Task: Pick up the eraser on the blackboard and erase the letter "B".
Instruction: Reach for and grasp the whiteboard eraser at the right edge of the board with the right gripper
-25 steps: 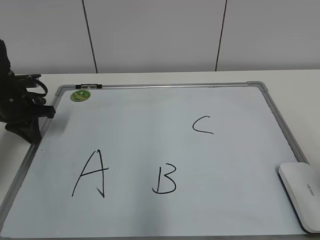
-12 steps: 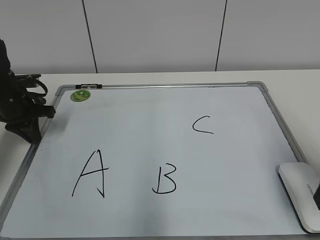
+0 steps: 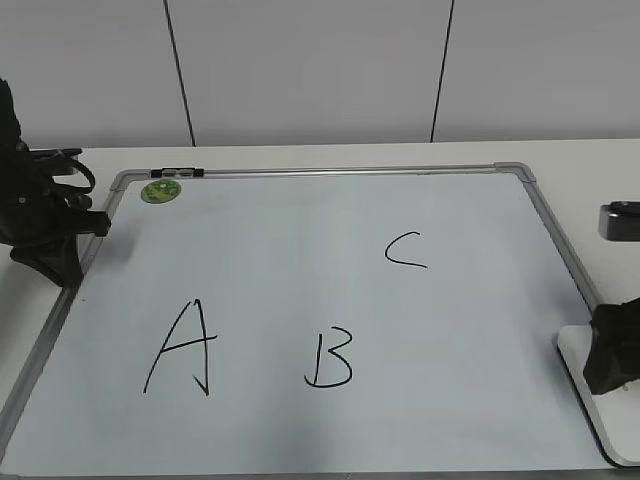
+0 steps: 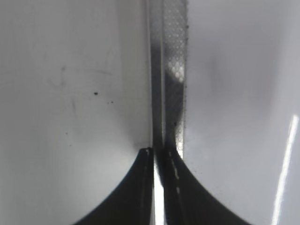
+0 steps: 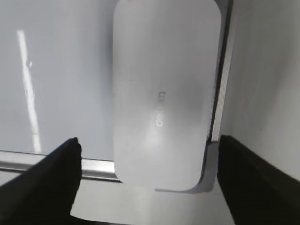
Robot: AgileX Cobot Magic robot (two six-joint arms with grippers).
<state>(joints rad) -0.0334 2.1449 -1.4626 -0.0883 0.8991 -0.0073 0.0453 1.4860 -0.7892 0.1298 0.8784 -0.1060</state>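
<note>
The blackboard point(image 3: 330, 171) lies flat on the table, with the black letter "B" point(image 3: 329, 358) near its front middle. The white eraser point(image 3: 600, 422) lies at the board's front right corner. It fills the middle of the right wrist view point(image 5: 164, 93). My right gripper point(image 3: 612, 350) is over it, open wide point(image 5: 149, 173), with one finger on each side of the eraser's near end, and holds nothing. My left gripper point(image 3: 62, 272) rests at the board's left edge, shut and empty point(image 4: 158, 152), over the silver frame point(image 4: 159, 93).
A black "A" point(image 3: 183, 348) stands left of the "B" and a black "C" point(image 3: 405, 250) behind it to the right. A round green magnet point(image 3: 160, 190) sits at the board's back left corner. White table point(image 3: 580, 160) surrounds the board; a wall stands behind.
My right gripper has come in from the right edge and now covers part of the eraser. The eraser, the letters and the left arm have not moved.
</note>
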